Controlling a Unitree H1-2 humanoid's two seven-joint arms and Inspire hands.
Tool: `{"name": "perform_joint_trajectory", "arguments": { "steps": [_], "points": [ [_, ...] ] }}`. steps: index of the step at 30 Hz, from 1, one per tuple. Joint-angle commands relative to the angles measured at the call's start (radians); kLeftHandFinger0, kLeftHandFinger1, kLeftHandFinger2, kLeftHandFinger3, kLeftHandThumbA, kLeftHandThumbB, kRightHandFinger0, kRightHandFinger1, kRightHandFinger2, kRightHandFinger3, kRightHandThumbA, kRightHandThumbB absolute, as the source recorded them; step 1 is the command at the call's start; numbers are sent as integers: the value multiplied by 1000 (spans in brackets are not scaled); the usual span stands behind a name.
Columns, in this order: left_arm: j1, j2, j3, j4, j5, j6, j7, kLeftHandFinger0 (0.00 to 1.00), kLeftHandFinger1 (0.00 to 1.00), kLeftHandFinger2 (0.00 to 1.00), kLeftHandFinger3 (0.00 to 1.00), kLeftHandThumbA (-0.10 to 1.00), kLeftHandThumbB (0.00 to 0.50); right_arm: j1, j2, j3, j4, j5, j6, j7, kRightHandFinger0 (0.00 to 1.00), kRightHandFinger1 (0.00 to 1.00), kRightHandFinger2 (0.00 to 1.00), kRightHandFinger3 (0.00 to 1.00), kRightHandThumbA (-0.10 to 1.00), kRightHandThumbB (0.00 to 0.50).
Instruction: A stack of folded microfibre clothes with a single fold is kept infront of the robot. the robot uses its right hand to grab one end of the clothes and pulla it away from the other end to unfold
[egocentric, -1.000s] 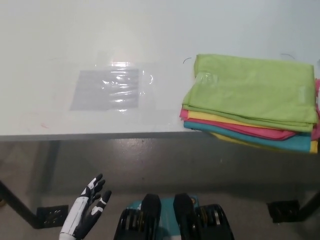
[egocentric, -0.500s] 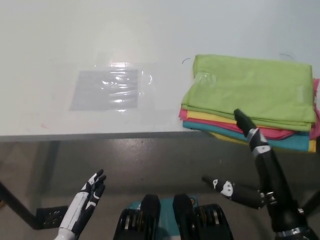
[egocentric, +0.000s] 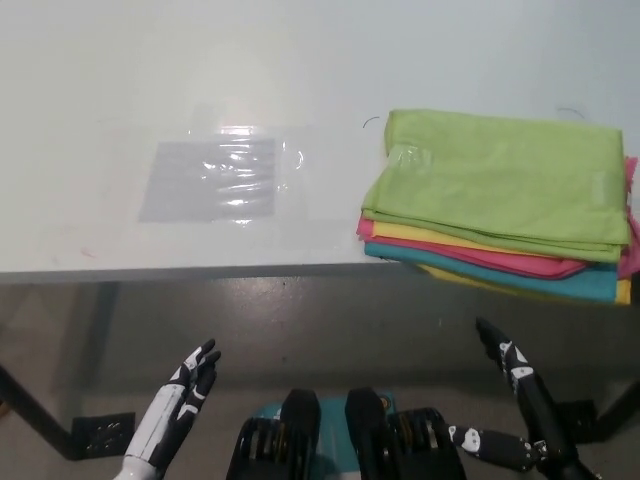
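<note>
1. Right hand (egocentric: 515, 375), black, hung below the near table edge at the lower right, fingers spread and holding nothing, well short of the cloths.
2. Left hand (egocentric: 178, 405), white, rested low at the near left, also spread and empty.
3. The stack of folded microfibre cloths (egocentric: 500, 205) sat at the right of the white table (egocentric: 120, 90), its near edge overhanging the table's rim; the green cloth (egocentric: 510, 175) lay on top, with yellow, pink and teal layers under it.
4. A clear plastic sheet (egocentric: 215, 180) lay flat to the left, well apart from the stack.
5. Risk: the layer edges lay close together, so the fingers could pinch several cloths, or both halves of the green one, and drag the overhanging pile off the table.
6. Half a second earlier the right hand reached up over the stack's near edge; it had since dropped back, probably to re-approach.
</note>
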Motion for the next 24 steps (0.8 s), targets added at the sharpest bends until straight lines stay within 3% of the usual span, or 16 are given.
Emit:
{"name": "perform_joint_trajectory", "arguments": {
  "steps": [1, 8, 15, 24],
  "points": [
    [-24, 2, -1, -28, -11, -23, -7, 1000, 1000, 1000, 1000, 958, 272, -41, -8, -15, 11, 44, -26, 43, 1000, 1000, 1000, 1000, 1000, 181],
    [-45, 10, -4, -30, -11, -15, -17, 1000, 1000, 1000, 1000, 955, 275, -51, -8, -17, 9, 48, 13, 60, 1000, 1000, 1000, 1000, 1000, 135],
    [-51, 17, -7, -39, -4, 4, -20, 1000, 1000, 1000, 1000, 950, 271, -59, -18, -5, 7, 14, 40, 79, 1000, 1000, 1000, 1000, 1000, 172],
    [-44, 21, -15, -36, 6, 9, -19, 1000, 1000, 1000, 1000, 972, 265, -64, -29, 7, 7, -21, 63, 89, 1000, 1000, 1000, 1000, 1000, 161]
  ]
}}
